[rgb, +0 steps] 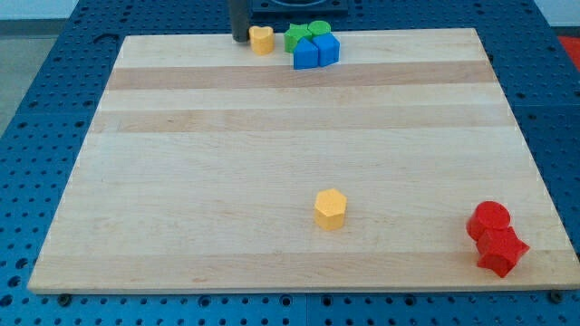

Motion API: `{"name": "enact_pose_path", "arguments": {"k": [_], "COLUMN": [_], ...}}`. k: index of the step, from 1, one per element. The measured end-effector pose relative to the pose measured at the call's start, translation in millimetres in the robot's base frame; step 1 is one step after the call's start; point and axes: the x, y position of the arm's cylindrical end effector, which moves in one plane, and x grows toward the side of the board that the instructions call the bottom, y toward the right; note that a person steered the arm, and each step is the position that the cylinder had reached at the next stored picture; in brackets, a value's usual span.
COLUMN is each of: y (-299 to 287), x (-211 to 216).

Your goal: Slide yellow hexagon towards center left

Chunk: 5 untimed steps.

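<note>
The yellow hexagon point(331, 208) lies on the wooden board point(181, 181), below the centre and a little to the right. My tip point(240, 39) is at the view's top edge of the board, just left of a yellow heart-shaped block point(261, 39), close to it or touching. The tip is far from the yellow hexagon.
At the top, right of the yellow heart, stand a green block point(294, 37), a green round block point(318, 29) and two blue blocks point(306, 54) point(327, 48) clustered together. A red round block point(489, 220) and a red star-like block point(500, 252) sit at the bottom right.
</note>
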Motion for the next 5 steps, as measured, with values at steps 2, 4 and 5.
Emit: {"name": "enact_pose_path", "arguments": {"k": [2, 4, 5], "y": [10.1, -48.1, -5.4], "x": [0.1, 83.7, 135.1]}}
